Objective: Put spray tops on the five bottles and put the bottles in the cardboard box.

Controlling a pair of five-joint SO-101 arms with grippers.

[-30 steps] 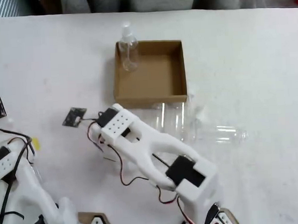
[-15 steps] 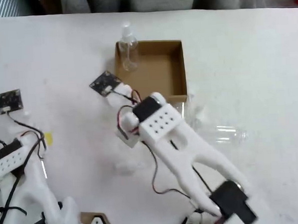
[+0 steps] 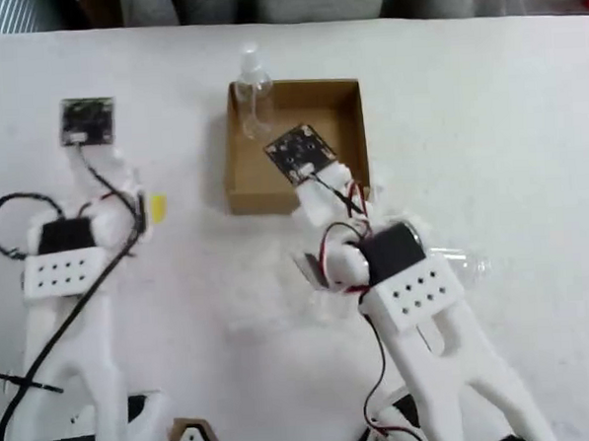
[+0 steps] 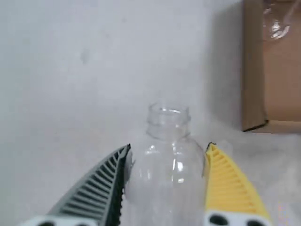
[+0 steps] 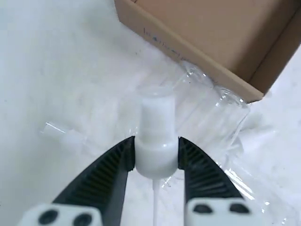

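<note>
While the left claw (image 4: 168, 149) is squeezed onto the sides of an open bottle (image 4: 168, 176) with a bare neck, out on the tabletop (image 3: 485, 92) well to the left of the cardboard box (image 3: 283, 193), the right claw (image 5: 155, 140) is clamped around a white spray top (image 5: 155, 110). That one sits just in front of the box's near wall, with its thin dip tube (image 5: 154, 202) hanging below. I honestly can't tell if the open bottle is resting on the tabletop or lifted a bit.

Progress check: one capped bottle (image 3: 253, 94) stands in the far left corner of the box. A few loose bottles (image 5: 211, 110) are lying on their sides by the box's near right corner. So I'd say this is only the second bottle, with plenty to go.

For the step itself, the two arms are well apart, so they'd have to meet in the gap between them. My tips:
- Get the dip tube lined up dead over the neck before going down. It's skinny and will probably snag on the rim if it's tilted.
- Go straight down, then twist or press until the collar seats.
- The left side needs a firm hold, since clear thin plastic like that looks slippery and could spin or squash.
- Stay away from the loose bottles. They look like they'd roll at a nudge.
</note>
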